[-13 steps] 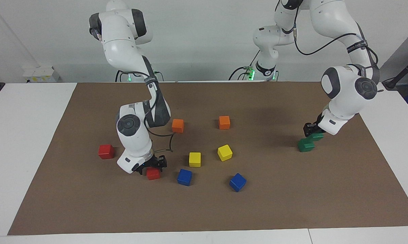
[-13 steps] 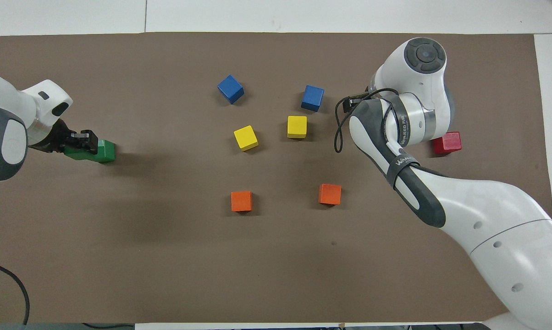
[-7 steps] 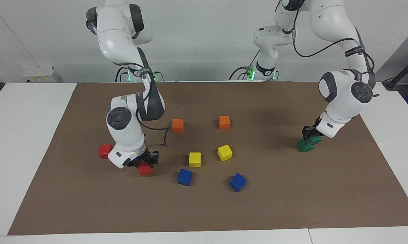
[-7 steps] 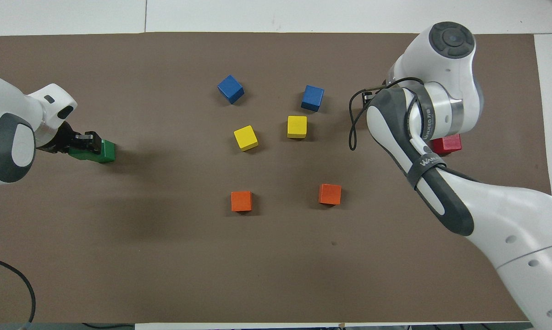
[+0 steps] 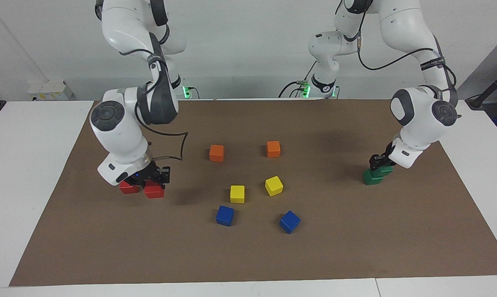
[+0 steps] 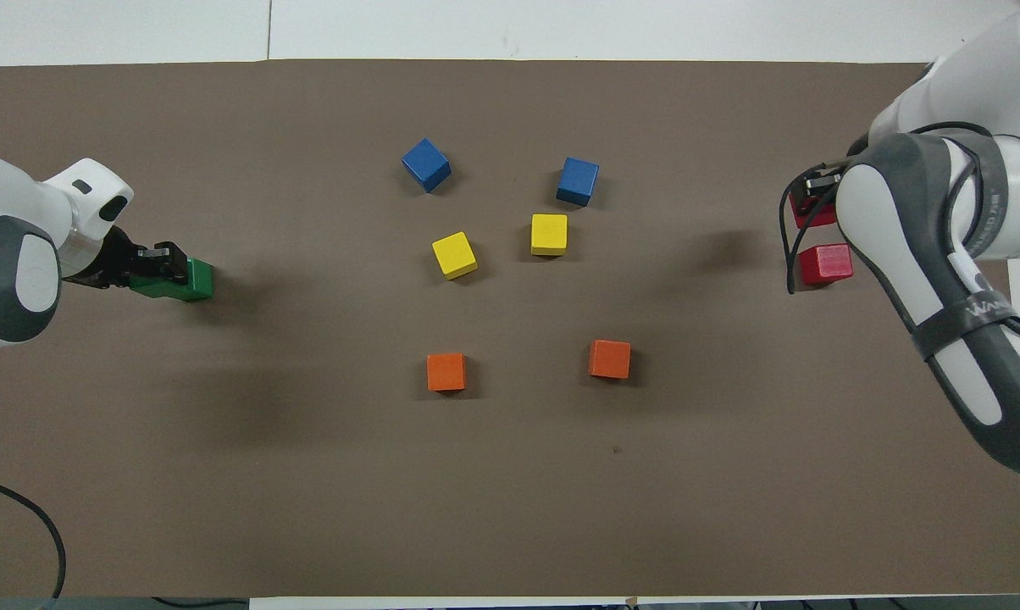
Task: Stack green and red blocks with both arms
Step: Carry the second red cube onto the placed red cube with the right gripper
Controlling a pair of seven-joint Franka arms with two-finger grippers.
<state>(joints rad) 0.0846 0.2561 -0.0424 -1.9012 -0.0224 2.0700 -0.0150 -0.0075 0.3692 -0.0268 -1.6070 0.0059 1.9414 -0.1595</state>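
My right gripper (image 5: pixel 155 180) (image 6: pixel 815 191) is shut on a red block (image 5: pixel 154 191) (image 6: pixel 808 212), held well above the mat. The other red block (image 5: pixel 128 189) (image 6: pixel 825 263) lies lower, on the mat, partly hidden by the wrist in the facing view. At the left arm's end of the mat, my left gripper (image 5: pixel 375 161) (image 6: pixel 161 258) is shut on a green block (image 5: pixel 384 169) (image 6: pixel 150 286). That block sits partly over the second green block (image 5: pixel 371 178) (image 6: pixel 196 281), offset toward the robots. I cannot tell whether the two green blocks touch.
On the middle of the brown mat (image 5: pixel 356 231) lie two orange cubes (image 5: pixel 216 153) (image 5: pixel 273 149), two yellow cubes (image 5: pixel 237 194) (image 5: pixel 274 185) and two blue cubes (image 5: pixel 225 215) (image 5: pixel 289 221). The right arm's cable (image 5: pixel 178 148) hangs loose above the mat.
My right gripper shut on the red block beside the blue cubes, lifted it and carried it toward the right arm's end, up to the other red block. The left gripper barely shifted.
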